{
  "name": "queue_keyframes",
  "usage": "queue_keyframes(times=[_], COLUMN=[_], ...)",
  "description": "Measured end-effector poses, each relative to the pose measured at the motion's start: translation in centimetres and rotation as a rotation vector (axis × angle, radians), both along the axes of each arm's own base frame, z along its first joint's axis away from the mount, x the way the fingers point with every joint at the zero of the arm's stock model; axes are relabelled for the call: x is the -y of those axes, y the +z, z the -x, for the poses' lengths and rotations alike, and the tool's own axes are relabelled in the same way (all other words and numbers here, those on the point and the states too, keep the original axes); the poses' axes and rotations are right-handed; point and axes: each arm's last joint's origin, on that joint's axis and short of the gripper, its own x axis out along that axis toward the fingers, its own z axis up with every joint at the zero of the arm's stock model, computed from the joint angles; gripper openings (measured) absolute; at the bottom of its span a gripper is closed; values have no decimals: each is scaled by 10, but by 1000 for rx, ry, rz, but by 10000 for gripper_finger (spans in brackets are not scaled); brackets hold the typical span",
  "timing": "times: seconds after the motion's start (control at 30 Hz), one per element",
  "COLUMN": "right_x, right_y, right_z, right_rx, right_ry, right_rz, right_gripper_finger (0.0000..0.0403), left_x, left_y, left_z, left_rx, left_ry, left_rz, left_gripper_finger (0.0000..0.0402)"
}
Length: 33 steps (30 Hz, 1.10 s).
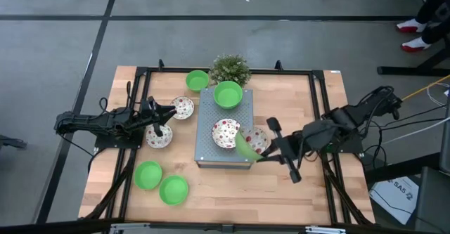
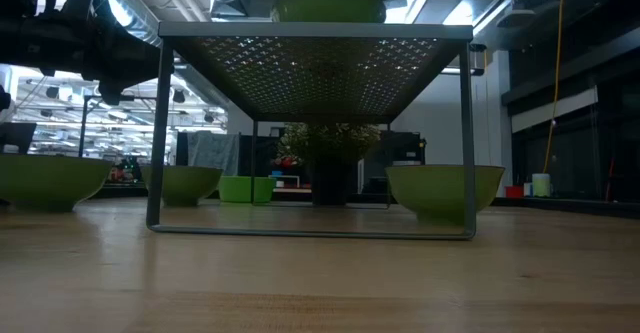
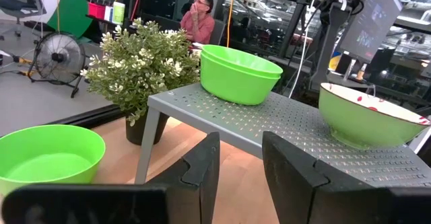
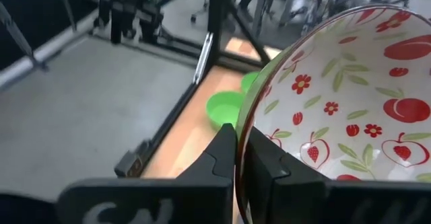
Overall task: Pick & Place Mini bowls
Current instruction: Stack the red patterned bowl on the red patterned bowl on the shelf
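Note:
A grey perforated rack (image 1: 211, 150) stands mid-table and carries a plain green mini bowl (image 1: 228, 94) and a patterned one (image 1: 225, 133). My right gripper (image 1: 260, 154), high over the rack's near right corner, is shut on a mini bowl (image 1: 243, 146) that is green outside and white with red fruit inside (image 4: 350, 109). Another patterned bowl (image 1: 261, 138) sits on the table beside the rack. My left gripper (image 3: 241, 177) waits level at the table's left, open and holding nothing. My right gripper pinches the bowl's rim (image 4: 240, 140), one finger inside the bowl and one on its green outer wall. The fingers come from the table's right, slanting a little downward. The bowl is lifted clear and tipped steeply, its patterned inside turned toward my wrist.
Two patterned bowls (image 1: 183, 107) (image 1: 159, 135) lie near my left gripper, and two green ones (image 1: 148, 175) (image 1: 174, 190) sit at the near left. A further green bowl (image 1: 197, 80) and a potted plant (image 1: 230, 69) stand at the far edge. A person (image 3: 201, 19) sits beyond the table.

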Motion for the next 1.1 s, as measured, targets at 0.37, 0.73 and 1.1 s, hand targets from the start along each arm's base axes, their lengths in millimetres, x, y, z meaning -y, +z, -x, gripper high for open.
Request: queue_keyframes(times=[0.37, 0.73, 1.1], right_x=[-19, 15, 38], right_y=[-38, -78, -89], right_z=[-35, -79, -88], right_rx=[-88, -270, -366], right_ry=[-5, -138, -136], right_rz=[286, 416, 415], right_gripper_finger=[13, 13, 13], left_x=[0, 0, 0], left_y=[0, 0, 0], left_z=[0, 0, 0], left_rx=[0, 0, 0], left_ry=[0, 0, 0], left_rz=[0, 0, 0], left_gripper_finger=[107, 107, 107])
